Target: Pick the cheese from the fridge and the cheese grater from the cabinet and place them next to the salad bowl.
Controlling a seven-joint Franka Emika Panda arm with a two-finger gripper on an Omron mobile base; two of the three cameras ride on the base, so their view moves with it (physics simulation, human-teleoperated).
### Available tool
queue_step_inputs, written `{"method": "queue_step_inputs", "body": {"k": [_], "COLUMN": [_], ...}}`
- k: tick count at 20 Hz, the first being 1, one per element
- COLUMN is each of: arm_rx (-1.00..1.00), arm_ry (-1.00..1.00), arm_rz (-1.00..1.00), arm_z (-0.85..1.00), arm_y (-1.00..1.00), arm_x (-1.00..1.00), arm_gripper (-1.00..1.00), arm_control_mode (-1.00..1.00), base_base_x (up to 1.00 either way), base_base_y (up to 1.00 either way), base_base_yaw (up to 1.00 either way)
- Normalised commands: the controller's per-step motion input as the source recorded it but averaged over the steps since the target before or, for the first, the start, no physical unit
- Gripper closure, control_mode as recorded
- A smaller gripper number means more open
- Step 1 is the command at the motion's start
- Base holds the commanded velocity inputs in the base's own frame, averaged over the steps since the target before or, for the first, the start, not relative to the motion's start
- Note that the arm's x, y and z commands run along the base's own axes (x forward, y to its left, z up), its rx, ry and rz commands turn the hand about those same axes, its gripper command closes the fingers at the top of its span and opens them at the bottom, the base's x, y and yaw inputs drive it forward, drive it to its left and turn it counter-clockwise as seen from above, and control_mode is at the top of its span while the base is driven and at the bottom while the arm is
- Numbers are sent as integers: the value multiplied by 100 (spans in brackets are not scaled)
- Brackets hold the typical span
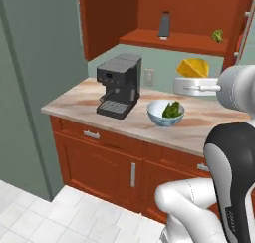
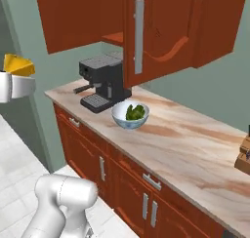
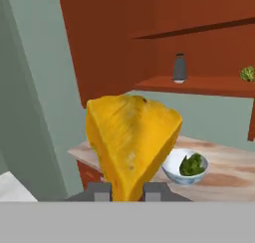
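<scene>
Left base view, step: carrying the cheese to the counter; set-down beside the bowl comes next, by my reading.
Cabinet [image 1: 149,13]: doors open, grater [image 1: 164,25] upright on its shelf, not yet fetched. A small green item [image 1: 217,36] sits further along the shelf; too small to name.
Counter [image 1: 74,100]: bare marble on both sides of the bowl; the far side, away from the coffee machine, looks the roomier landing spot.
Coffee machine [image 1: 118,86]: just beside the bowl; keep the descent away from it.
Bowl [image 1: 166,112]: white, salad inside, near the counter's front edge.
Cheese [image 3: 130,142]: yellow wedge, held in the air above counter height, short of the bowl.
Gripper [image 3: 128,191]: nearly closed, fingers pinching the wedge's lower end; grip looks narrow.
Advice: lower slowly, keep the wedge level, release only once it rests on the marble, and leave space for the grater.
</scene>
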Motion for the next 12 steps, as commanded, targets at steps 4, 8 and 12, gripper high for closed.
{"method": "queue_step_inputs", "body": {"k": [4, 8, 12], "arm_rx": [0, 0, 0], "arm_ry": [0, 0, 0], "arm_rz": [0, 0, 0], "arm_z": [0, 0, 0], "arm_y": [0, 0, 0], "arm_x": [0, 0, 0], "arm_gripper": [100, 100, 100], "arm_control_mode": [100, 100, 100], "base_base_x": [5, 11, 21], "base_base_y": [36, 32, 56], "base_base_yaw": [-53, -50, -32]}}
